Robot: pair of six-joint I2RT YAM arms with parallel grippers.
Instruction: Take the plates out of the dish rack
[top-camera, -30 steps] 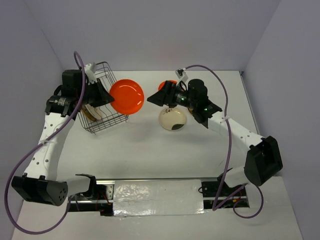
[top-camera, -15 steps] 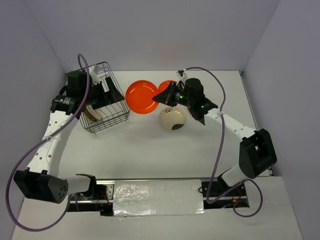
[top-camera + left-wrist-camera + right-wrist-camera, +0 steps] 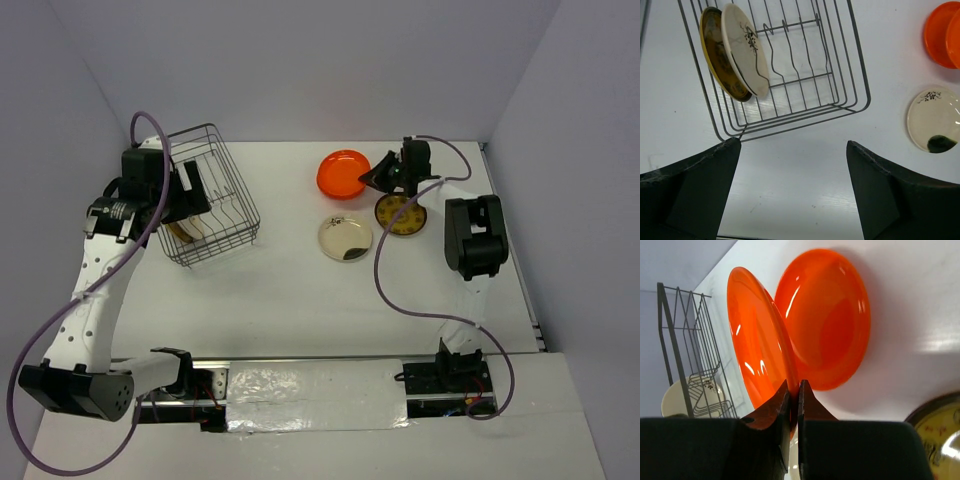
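Plates: the left wrist view shows 2 standing in the dish rack point(image 3: 790, 75), a cream racked plate point(image 3: 746, 47) just in front of a brown-and-gold racked plate point(image 3: 715, 50). On the table point(image 3: 290, 290) lie a blotched cream plate point(image 3: 345, 238), a patterned brown plate point(image 3: 401, 215) and an orange plate point(image 3: 835, 315). Since 0.5 s ago the held orange plate point(image 3: 755, 340) has travelled from near the rack to over that one. Right gripper point(image 3: 794, 392) pinches its rim, nearly closed; left gripper point(image 3: 792, 190) gapes wide, empty.

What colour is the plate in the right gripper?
Plain bright orange, no pattern. The plate pinched by the right gripper shows best in the right wrist view.
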